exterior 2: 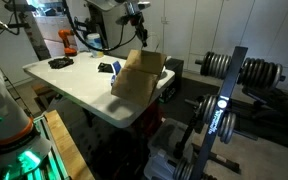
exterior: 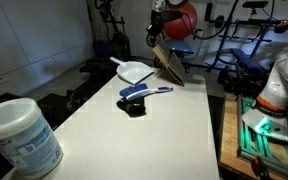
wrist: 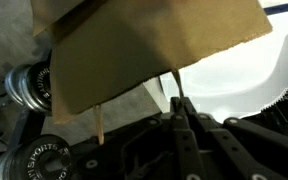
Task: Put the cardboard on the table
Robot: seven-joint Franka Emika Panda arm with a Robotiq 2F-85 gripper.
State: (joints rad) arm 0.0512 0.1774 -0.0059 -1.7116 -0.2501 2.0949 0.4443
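My gripper (exterior 2: 142, 47) pinches the plain brown cardboard by a handle; it hangs tilted beneath, at table (exterior 2: 79, 85) edge.

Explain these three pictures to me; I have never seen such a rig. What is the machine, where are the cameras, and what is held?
The machine is one robot arm, steered by a person. Its grasping tool appears shut on the handle of the brown cardboard held tilted at one end of the white table. Two pictures come from cameras standing in the room, looking from different places. The third comes from a camera on the wrist: there the cardboard fills most of the picture. On the table lie a white dustpan, a blue brush and, close to the camera, a white-lidded tub.
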